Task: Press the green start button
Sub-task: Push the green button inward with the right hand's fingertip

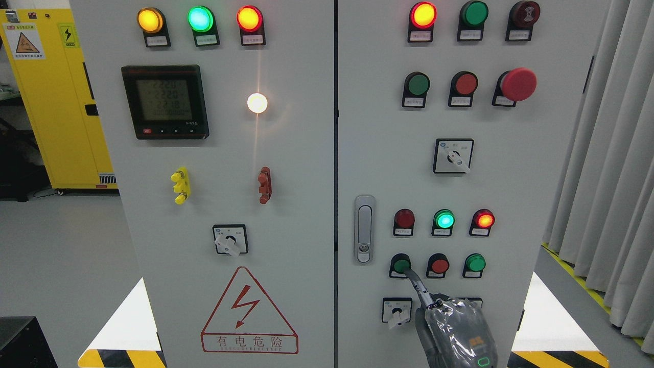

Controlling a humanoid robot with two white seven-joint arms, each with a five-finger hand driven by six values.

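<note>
A green push button (400, 264) sits at the left end of the lower row of three buttons on the right door of a grey electrical cabinet (511, 204). My right hand (452, 324), wrapped in clear plastic, comes up from the bottom edge. One finger (415, 282) is stretched out and its tip touches the lower edge of this green button. The other fingers look curled in and hold nothing. My left arm is not in view.
Next to the touched button are a red button (439, 265) and another green button (475, 262). A rotary switch (397, 309) sits just left of my hand, and a door latch (364, 229) is further left. A lit green lamp (444, 220) is above. Grey curtains (608, 179) hang at the right.
</note>
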